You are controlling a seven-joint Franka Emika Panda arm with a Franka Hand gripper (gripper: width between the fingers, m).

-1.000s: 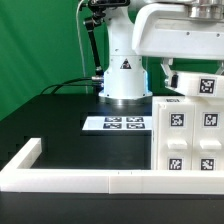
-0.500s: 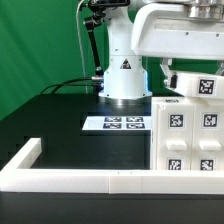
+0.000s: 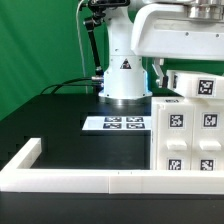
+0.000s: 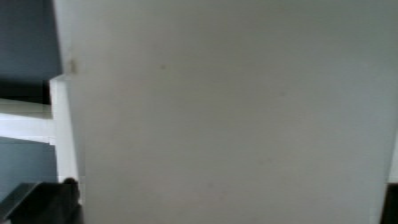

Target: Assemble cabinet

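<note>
The white cabinet body [image 3: 186,140] stands at the exterior view's right, its tagged faces toward the camera. A white tagged cabinet panel [image 3: 198,85] sits just above its top edge, under the arm's big white link. My gripper [image 3: 165,74] is mostly hidden there; only a grey finger with a dark pad shows beside the panel. In the wrist view the panel [image 4: 231,110] fills nearly the whole picture, lying between the jaws. One dark fingertip [image 4: 43,205] shows at its edge; only a sliver of the other finger is in sight. The gripper is open.
The marker board [image 3: 115,124] lies flat on the black table before the robot base [image 3: 124,78]. A long low white border rail [image 3: 80,180] runs along the front and turns up at the exterior view's left. A green curtain hangs behind.
The tagged panel above the cabinet has not moved. My gripper has opened wider.
</note>
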